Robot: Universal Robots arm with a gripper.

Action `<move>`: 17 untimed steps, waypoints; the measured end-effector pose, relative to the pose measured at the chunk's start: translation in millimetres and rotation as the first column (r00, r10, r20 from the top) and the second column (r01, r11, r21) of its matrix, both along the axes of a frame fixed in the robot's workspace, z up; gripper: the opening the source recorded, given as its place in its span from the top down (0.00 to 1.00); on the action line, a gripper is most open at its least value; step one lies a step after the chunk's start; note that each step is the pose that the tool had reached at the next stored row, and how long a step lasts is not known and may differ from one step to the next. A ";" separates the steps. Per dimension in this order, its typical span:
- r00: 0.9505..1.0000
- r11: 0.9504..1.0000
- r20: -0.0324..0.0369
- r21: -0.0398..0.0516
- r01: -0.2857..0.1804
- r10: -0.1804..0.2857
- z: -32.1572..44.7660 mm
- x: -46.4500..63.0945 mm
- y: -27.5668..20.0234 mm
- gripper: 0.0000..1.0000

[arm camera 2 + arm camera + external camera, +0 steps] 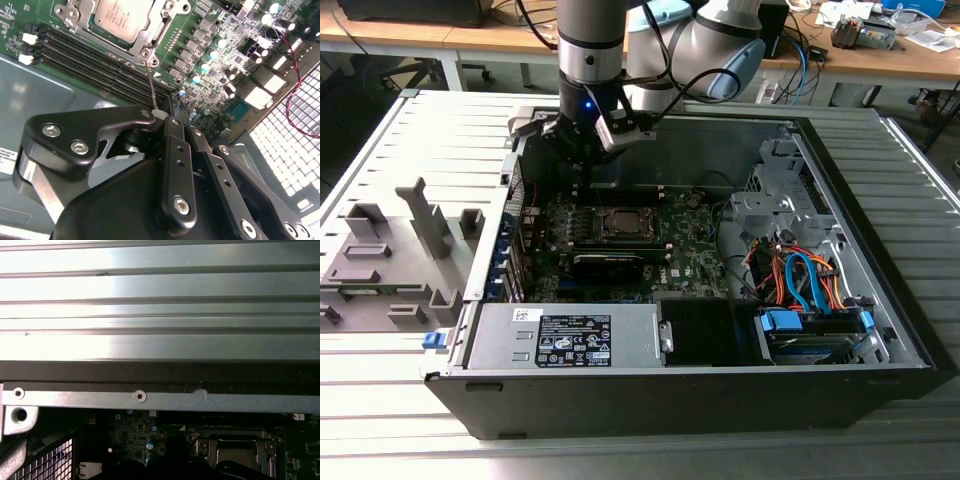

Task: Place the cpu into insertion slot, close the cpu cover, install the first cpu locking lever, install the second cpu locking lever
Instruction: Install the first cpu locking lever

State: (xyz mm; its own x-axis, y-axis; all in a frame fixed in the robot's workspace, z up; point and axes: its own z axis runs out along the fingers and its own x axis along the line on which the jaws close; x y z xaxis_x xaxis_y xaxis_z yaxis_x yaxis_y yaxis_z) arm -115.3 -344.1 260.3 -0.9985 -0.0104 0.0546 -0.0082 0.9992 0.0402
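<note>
The cpu (120, 17) lies flat in its socket on the motherboard, and its dull silver top also shows in the exterior view (623, 222). The cpu cover (159, 27) lies down around it as a silvery frame. A thin wire cpu locking lever (151, 82) rises from the socket's corner and ends at my gripper (165, 112), whose black fingers meet around its tip. In the exterior view the gripper (582, 185) hangs inside the case, just to that view's left of the socket. The socket (235, 450) shows dimly in the first wrist view.
Black memory slots (95, 65) run beside the socket. A power supply (570, 335) fills the case's front, and coloured cables (800, 280) lie at the exterior view's right. Grey fixture blocks (390, 260) stand outside the case. The case rim (150, 397) is close by.
</note>
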 end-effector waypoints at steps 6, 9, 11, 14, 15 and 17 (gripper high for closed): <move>1.000 1.000 0.000 0.000 0.000 0.000 -0.8 0.3 0.7 0.89; 1.000 1.000 0.000 -0.001 0.000 0.000 -1.1 0.4 1.0 0.89; 1.000 1.000 0.000 -0.001 0.000 0.000 -1.3 0.5 1.2 0.89; 1.000 1.000 0.000 -0.001 -0.001 0.001 -1.7 0.7 1.6 0.89; 1.000 1.000 0.000 -0.001 -0.001 0.001 -1.9 0.8 1.8 0.89; 1.000 1.000 0.000 -0.001 -0.001 0.001 -2.1 0.8 1.9 0.89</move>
